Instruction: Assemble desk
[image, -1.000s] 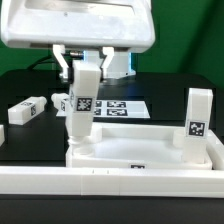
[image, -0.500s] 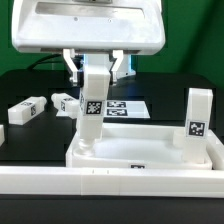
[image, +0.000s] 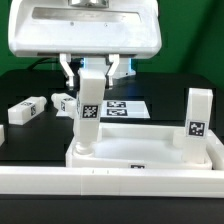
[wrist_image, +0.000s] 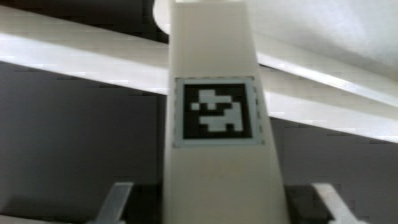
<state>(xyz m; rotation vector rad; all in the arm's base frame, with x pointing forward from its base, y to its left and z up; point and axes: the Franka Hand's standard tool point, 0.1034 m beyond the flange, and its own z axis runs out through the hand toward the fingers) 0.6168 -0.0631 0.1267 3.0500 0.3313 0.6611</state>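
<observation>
Near the table's (image: 30, 145) front edge, just behind the rail (image: 110, 182): slab (image: 140, 153), flat, wide and rimmed, long side along that edge.

At the slab's corner toward the exterior view's left: leg (image: 89, 105), standing, leaning a touch, foot down in the corner socket. How deep it sits cannot be told.

Straddling the top of that leg: gripper (image: 93, 70), jaws closed on the leg.

From the wrist view: same leg straight up the middle, tag (wrist_image: 217, 110) square to the camera. Fingers (wrist_image: 118, 200) one to each side, closed on the leg.

At the slab's opposite corner, toward the exterior view's right: second leg (image: 200, 120), upright, tag on its front face, well apart from the gripper.

Toward the table's edge on the exterior view's left, behind the slab: third leg (image: 27, 110), lying on its side on the black top. Between it and the marker board (image: 122, 108): fourth leg (image: 66, 101), also on its side, just beside the board's edge.

Toward the table's far edge, behind the gripped corner: marker board lying flat, partly hidden by the leg and gripper.
</observation>
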